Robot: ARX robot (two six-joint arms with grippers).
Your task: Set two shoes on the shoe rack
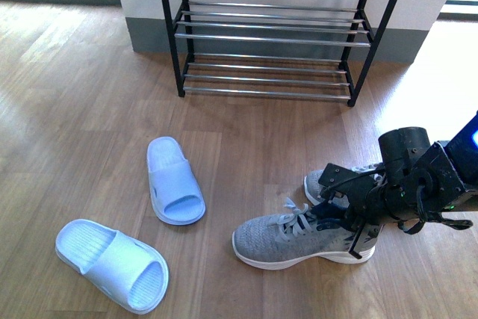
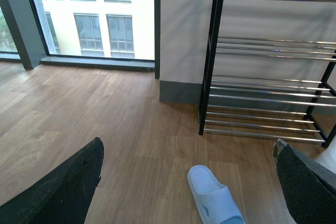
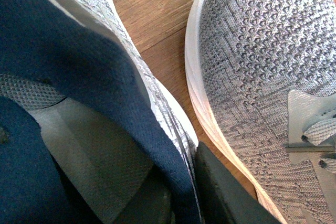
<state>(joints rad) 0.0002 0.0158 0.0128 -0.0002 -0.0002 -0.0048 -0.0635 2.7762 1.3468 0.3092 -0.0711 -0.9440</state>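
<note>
A grey sneaker (image 1: pixel 287 237) lies on the wood floor at the front right, toe pointing left. My right gripper (image 1: pixel 351 218) is shut on its navy heel collar (image 3: pixel 94 103); one black finger (image 3: pixel 231 198) presses the outside of the heel wall. The second grey sneaker (image 1: pixel 321 183) sits just behind it, and in the right wrist view this second sneaker (image 3: pixel 262 51) lies close alongside. The shoe rack (image 1: pixel 272 35) stands against the wall at the back. My left gripper (image 2: pixel 188 145) hangs open above the floor, with a pale blue slipper (image 2: pixel 215 198) below it and the shoe rack (image 2: pixel 268 87) ahead.
Two pale blue slippers lie on the floor to the left, one (image 1: pixel 174 181) near the middle and one (image 1: pixel 112 263) at the front left. A grey skirting runs behind the rack. Tall windows (image 2: pixel 94 14) stand left of the rack.
</note>
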